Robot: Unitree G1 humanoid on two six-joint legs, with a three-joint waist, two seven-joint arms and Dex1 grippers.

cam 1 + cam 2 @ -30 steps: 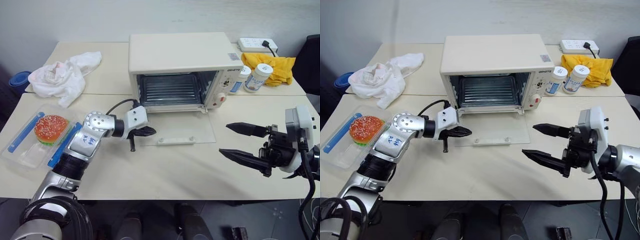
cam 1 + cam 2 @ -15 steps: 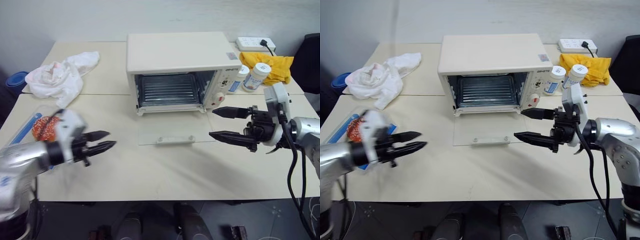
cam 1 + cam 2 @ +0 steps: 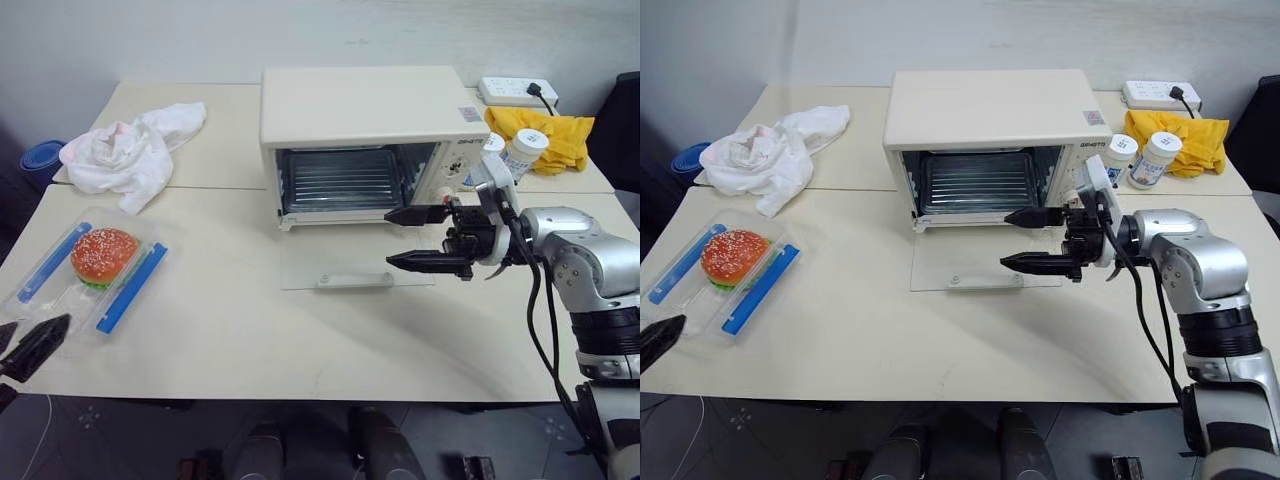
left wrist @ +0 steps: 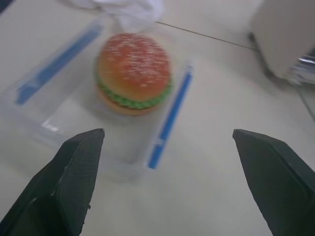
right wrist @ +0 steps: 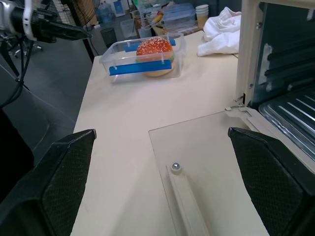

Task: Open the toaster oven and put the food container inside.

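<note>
**Door down, container not yet gripped**

The left gripper (image 4: 162, 182) has its jaws wide apart; the food container (image 4: 106, 93) lies just ahead of them on the worktop (image 3: 300, 340). A skewed grip may tip it.

The right gripper (image 3: 420, 238), jaws apart and empty, hovers over the toaster oven (image 3: 365, 140) door (image 3: 355, 270), risking collision.

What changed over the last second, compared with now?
The left gripper left the open glass door, swung back to the robot's left and opened, now facing the food container. The right gripper moved in over the door's right edge, open. The toaster oven, container and white cloth stayed put.
</note>
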